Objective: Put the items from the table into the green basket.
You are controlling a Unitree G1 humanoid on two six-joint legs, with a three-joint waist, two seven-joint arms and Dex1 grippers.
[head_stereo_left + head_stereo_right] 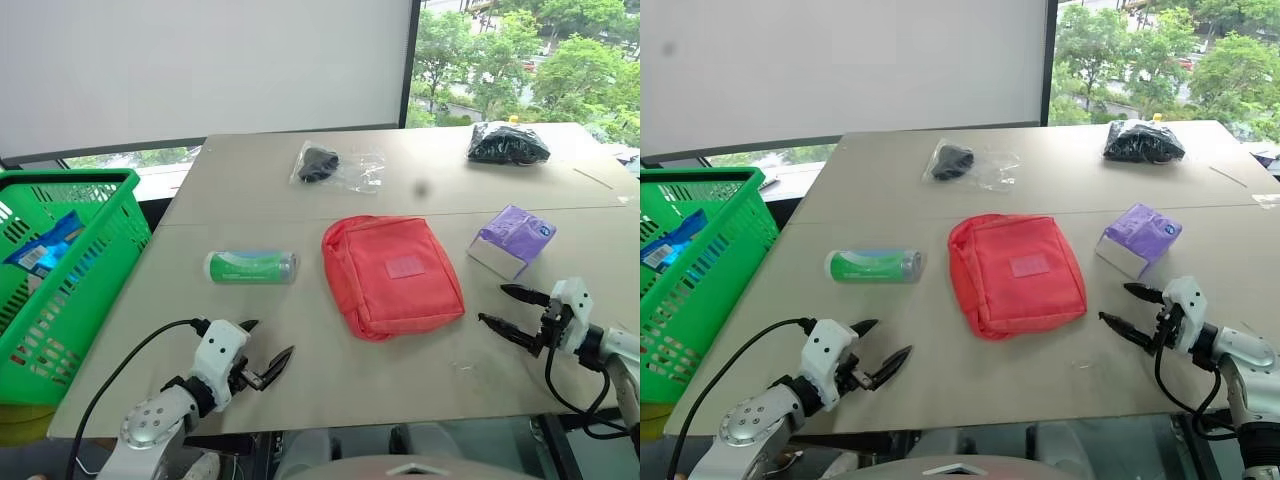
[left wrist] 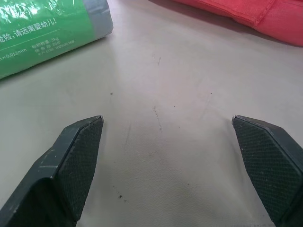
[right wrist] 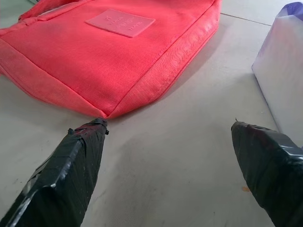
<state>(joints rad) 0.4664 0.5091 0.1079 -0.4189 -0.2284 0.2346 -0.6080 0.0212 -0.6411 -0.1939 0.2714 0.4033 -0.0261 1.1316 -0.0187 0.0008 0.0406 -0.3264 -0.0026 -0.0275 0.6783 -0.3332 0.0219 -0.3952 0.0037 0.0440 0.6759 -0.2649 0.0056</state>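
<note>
- The basket [image 1: 95, 235] stands off the table's [image 1: 420, 370] left edge, beside it and lower than the tabletop. A blue-and-white packet [image 1: 45, 245] already lies inside it; what else it may hold cannot be told, since much of its inside is out of frame.
- Five items are left on the table, so most of the job looks undone.
- The cylinder [image 1: 251, 266] lies on its side near the left part of the table, the item nearest the basket.
- The red pouch [image 1: 392, 275] lies flat in the middle, just right of the cylinder and apart from it.
- The tissue pack [image 1: 512, 239] sits to the right of the pouch, not touching it.
- The clear bag [image 1: 337, 166] with a black object inside lies beyond the seam, at the far middle.
- The black bag [image 1: 508, 144] lies at the far right corner, well apart from the rest.
- The left claw [image 1: 264, 352] is spread wide and empty, low over bare table near the front edge, with the cylinder ahead of it.
- The right claw [image 1: 512, 311] is also wide and empty, near the table's right front, aimed at the gap between pouch and tissue pack.
- Judgement: no grasp has begun. The cylinder seems the natural first pick for the left claw, the tissue pack or the pouch for the right. The two far bags will call for a longer reach.
</note>
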